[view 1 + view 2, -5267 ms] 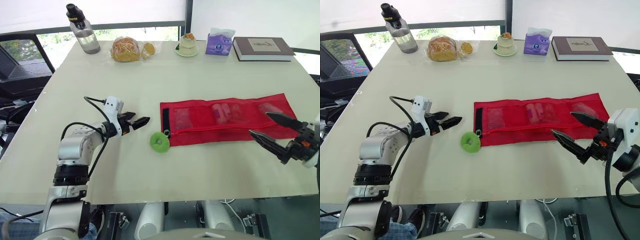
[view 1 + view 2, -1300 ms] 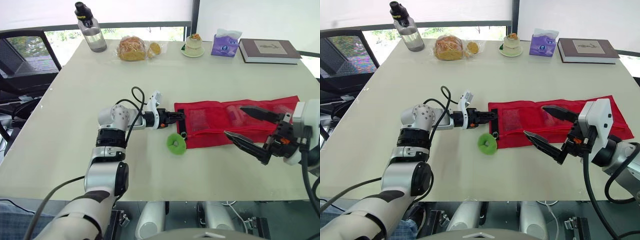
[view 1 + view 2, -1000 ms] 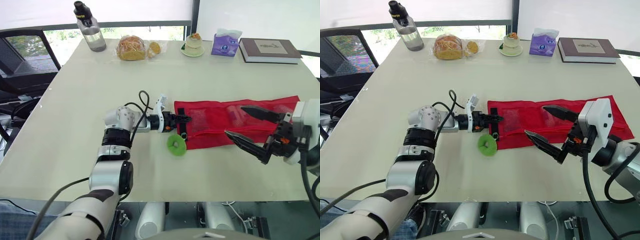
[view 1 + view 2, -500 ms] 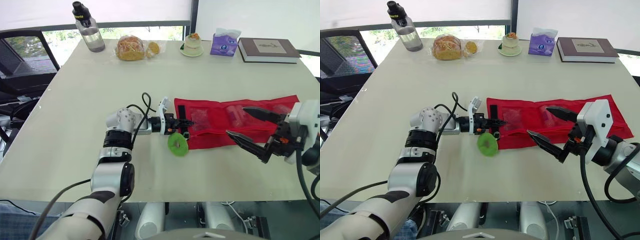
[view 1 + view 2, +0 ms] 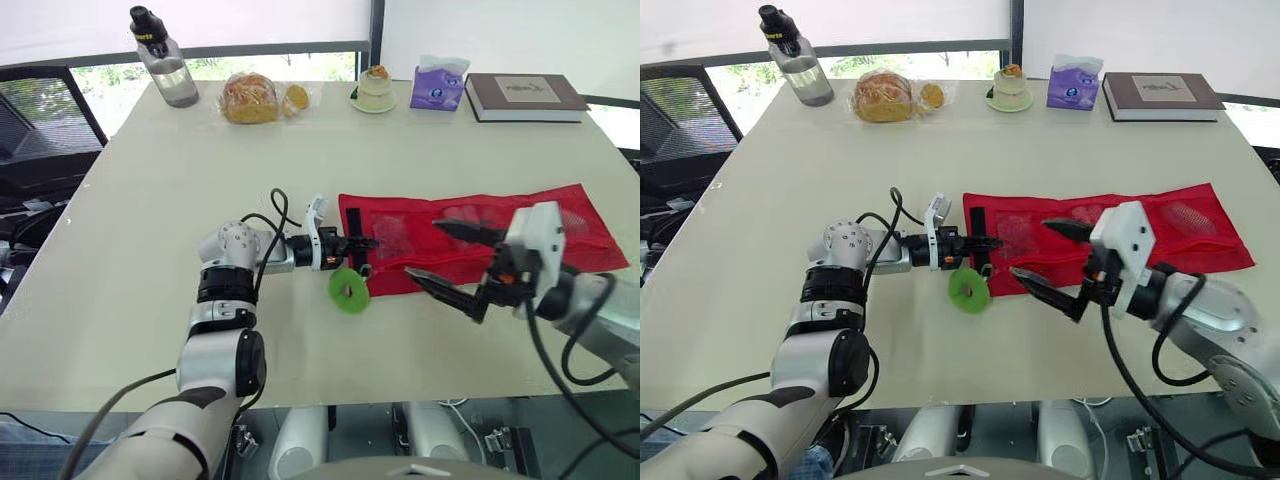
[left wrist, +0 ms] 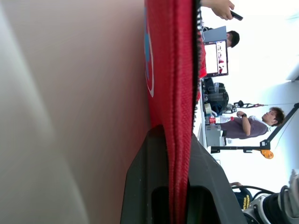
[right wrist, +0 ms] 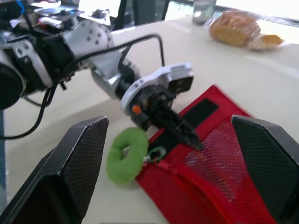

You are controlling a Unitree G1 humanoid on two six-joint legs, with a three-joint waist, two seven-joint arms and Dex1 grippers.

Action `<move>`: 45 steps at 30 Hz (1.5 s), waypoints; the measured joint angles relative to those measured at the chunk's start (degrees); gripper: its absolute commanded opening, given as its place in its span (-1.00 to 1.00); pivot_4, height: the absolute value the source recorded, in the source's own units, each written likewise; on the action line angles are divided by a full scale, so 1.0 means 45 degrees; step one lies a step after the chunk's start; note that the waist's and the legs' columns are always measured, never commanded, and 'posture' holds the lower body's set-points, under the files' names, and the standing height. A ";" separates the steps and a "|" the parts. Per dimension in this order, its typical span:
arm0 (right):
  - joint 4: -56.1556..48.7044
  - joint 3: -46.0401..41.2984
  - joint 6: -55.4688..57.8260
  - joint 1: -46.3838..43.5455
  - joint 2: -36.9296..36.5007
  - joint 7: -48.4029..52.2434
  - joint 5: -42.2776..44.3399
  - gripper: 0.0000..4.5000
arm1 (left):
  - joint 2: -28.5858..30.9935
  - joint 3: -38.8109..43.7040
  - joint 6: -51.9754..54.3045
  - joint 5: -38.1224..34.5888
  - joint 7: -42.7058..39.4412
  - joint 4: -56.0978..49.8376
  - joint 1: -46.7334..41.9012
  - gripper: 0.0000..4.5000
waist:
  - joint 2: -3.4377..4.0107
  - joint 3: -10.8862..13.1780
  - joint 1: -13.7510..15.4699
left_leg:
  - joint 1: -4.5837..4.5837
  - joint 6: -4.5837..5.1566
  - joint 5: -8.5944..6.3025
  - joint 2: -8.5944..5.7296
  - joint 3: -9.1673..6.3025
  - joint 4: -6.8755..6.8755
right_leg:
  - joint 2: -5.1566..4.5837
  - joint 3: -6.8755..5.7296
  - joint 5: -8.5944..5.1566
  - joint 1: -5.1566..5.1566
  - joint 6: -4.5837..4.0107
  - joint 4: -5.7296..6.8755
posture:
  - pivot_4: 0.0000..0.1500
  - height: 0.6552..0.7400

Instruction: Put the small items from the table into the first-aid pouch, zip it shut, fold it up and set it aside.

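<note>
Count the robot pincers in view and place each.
2. Left pincer shut on the left end of the red mesh pouch; right pincer open over its front edge.

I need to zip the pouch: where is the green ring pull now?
In the left eye view, the green ring pull sits at the left end of the red pouch, just nearer the robot than the left gripper.

the red mesh first-aid pouch (image 5: 1185, 228) lies unfolded and flat, a green ring (image 5: 969, 289) at its left end.
</note>
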 measured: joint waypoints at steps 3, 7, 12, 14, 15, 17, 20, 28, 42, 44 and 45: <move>0.1244 0.2727 -0.0252 -0.1121 0.1261 0.0677 -0.1626 1.00 | -0.0019 0.0004 0.0023 -0.0005 0.0136 -0.0038 -0.0025 -0.99 | -0.0009 -0.0013 -0.0079 | 0.0010 -0.0012 0.0008 0.0009 -0.0003 -0.0015 | 0.0013 -0.0023 0.0013 -0.0005 -0.0018 0.0007 | 1.00 0.84; 0.2811 0.5183 -0.0840 -0.2062 0.1606 0.1758 -0.3959 1.00 | -0.0008 0.0074 0.0091 -0.0011 0.0224 0.0027 -0.0051 -0.99 | -0.0009 -0.0014 -0.0024 | 0.0006 -0.0017 0.0011 0.0007 0.0003 -0.0016 | 0.0017 -0.0021 0.0014 -0.0008 -0.0019 0.0007 | 1.00 0.84; 0.4101 0.6620 -0.1225 -0.2477 0.2338 0.2456 -0.5551 1.00 | -0.0011 0.0143 0.0081 -0.0009 0.0243 0.0255 -0.0145 -0.99 | -0.0009 -0.0014 0.0007 | 0.0008 -0.0038 0.0023 0.0008 -0.0011 -0.0017 | 0.0019 -0.0030 0.0015 -0.0008 -0.0019 0.0015 | 1.00 0.84; 0.4375 0.6777 -0.1293 -0.2568 0.2533 0.2652 -0.5902 1.00 | -0.0002 0.0162 0.0052 0.0002 0.0262 0.0308 -0.0167 -0.99 | -0.0009 -0.0014 -0.0012 | 0.0013 -0.0046 0.0027 0.0008 -0.0007 -0.0017 | 0.0018 -0.0026 0.0015 -0.0008 -0.0019 0.0020 | 1.00 0.84; 0.4624 0.6928 -0.1388 -0.2734 0.2583 0.2831 -0.6191 1.00 | -0.0005 0.0161 0.0024 0.0003 0.0278 0.0312 -0.0166 -0.99 | -0.0010 -0.0014 -0.0019 | 0.0018 -0.0051 0.0030 0.0008 -0.0008 -0.0017 | 0.0019 -0.0026 0.0016 -0.0007 -0.0019 0.0024 | 1.00 0.84; 0.5183 0.7080 -0.1599 -0.3009 0.2701 0.3136 -0.6704 1.00 | -0.0025 0.0158 -0.0011 0.0001 0.0299 0.0322 -0.0163 -0.99 | -0.0009 -0.0015 -0.0001 | 0.0020 -0.0054 0.0033 0.0008 -0.0015 -0.0018 | 0.0020 -0.0031 0.0016 -0.0007 -0.0019 0.0032 | 1.00 0.84; 0.5701 0.7151 -0.1644 -0.3171 0.2990 0.3337 -0.7108 1.00 | -0.0022 0.0161 -0.0024 0.0003 0.0312 0.0323 -0.0164 -0.99 | -0.0009 -0.0016 -0.0002 | 0.0023 -0.0055 0.0033 0.0008 -0.0016 -0.0023 | 0.0020 -0.0030 0.0016 -0.0008 -0.0021 0.0039 | 1.00 0.84; 0.7047 0.7363 -0.2164 -0.3588 0.4008 0.3395 -0.8762 0.11 | -0.0024 0.0165 -0.0066 -0.0010 0.0454 0.0332 -0.0140 -1.00 | -0.0007 -0.0035 -0.0007 | 0.0044 -0.0064 0.0037 0.0008 -0.0015 -0.0028 | 0.0021 -0.0025 0.0015 -0.0006 -0.0022 0.0062 | 1.00 0.84; 0.5491 0.5425 -0.1411 -0.2119 0.3710 0.3762 -0.7955 -0.99 | 0.0427 -0.0186 -0.0143 -0.0134 0.0101 -0.0076 0.0208 -1.00 | -0.0008 -0.0049 -0.0165 | 0.0058 -0.0069 0.0039 0.0012 -0.0018 -0.0065 | 0.0023 -0.0015 0.0014 -0.0006 -0.0025 0.0062 | 1.00 0.84; 0.4842 0.4544 -0.1027 -0.1686 0.3956 0.3575 -0.7173 -0.99 | 0.0735 -0.0461 -0.0282 -0.0105 -0.0116 -0.0065 0.0243 -1.00 | -0.0008 -0.0049 -0.0254 | 0.0090 -0.0072 0.0042 0.0015 -0.0043 -0.0103 | 0.0023 0.0010 0.0013 -0.0004 -0.0027 0.0063 | 1.00 0.84; 0.4428 0.3921 -0.0900 -0.1373 0.4200 0.3394 -0.6696 -0.99 | 0.0948 -0.0668 -0.0384 -0.0098 -0.0327 -0.0068 0.0299 -1.00 | -0.0010 -0.0050 -0.0294 | 0.0112 -0.0073 0.0042 0.0018 -0.0043 -0.0117 | 0.0025 0.0019 0.0012 0.0000 -0.0028 0.0065 | 1.00 0.84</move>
